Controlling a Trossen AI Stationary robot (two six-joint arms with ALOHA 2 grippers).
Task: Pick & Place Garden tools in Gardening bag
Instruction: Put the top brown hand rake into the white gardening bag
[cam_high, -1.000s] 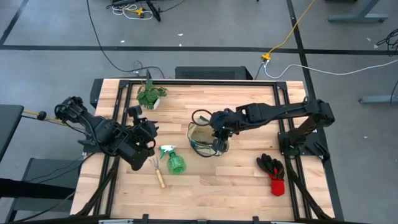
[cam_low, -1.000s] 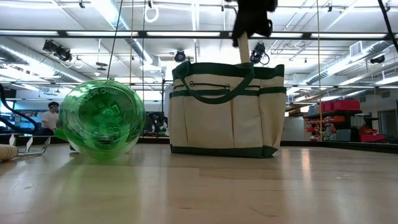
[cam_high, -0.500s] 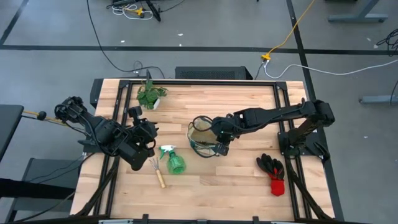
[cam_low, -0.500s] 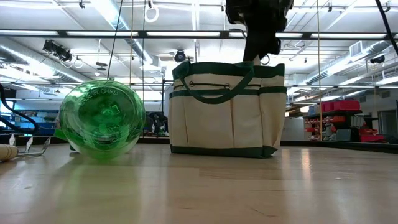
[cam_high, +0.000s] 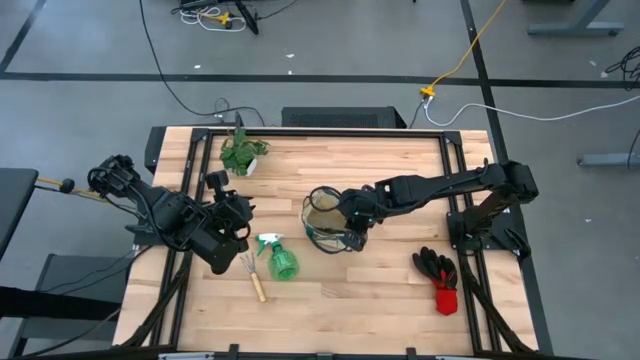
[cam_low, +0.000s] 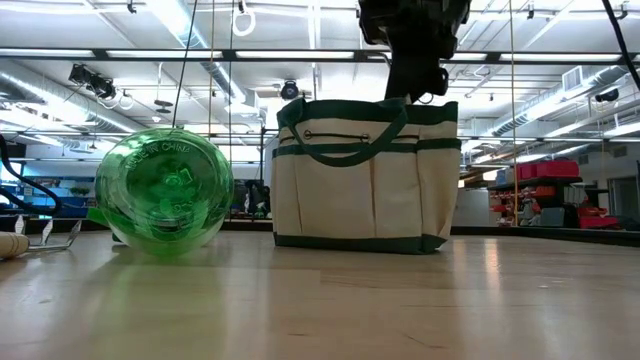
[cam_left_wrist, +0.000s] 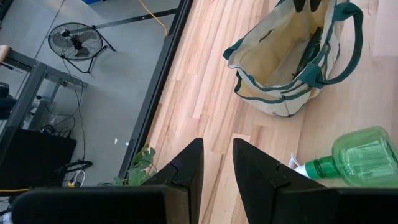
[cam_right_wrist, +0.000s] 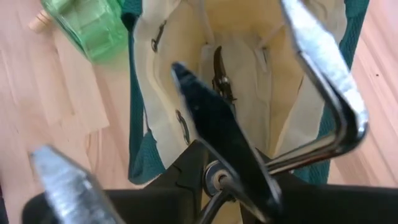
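High view: my right pincer (cam_high: 352, 222) now hangs over the 3 o'clock rim of the cream and green bag (cam_high: 310, 206) at the table's centre. A second ago it was higher, at much the same spot, so it has come down towards the opening. In the right wrist view it seems clamped on a hand rake, whose wooden handle points down into the open bag. I judge the drop is close, though the rake is not yet let go.

My left pincer (cam_high: 232, 232) waits at 9 o'clock from the bag, its fingers a narrow gap apart and empty. The green spray bottle (cam_high: 282, 262) and the other rake (cam_high: 252, 278) lie at 7 o'clock from the bag, and the gloves (cam_high: 438, 270) at 4 o'clock, all yet to be packed.

Raised lettering on the bottle's base in the low view seems to read "made in China". I see no other writing.
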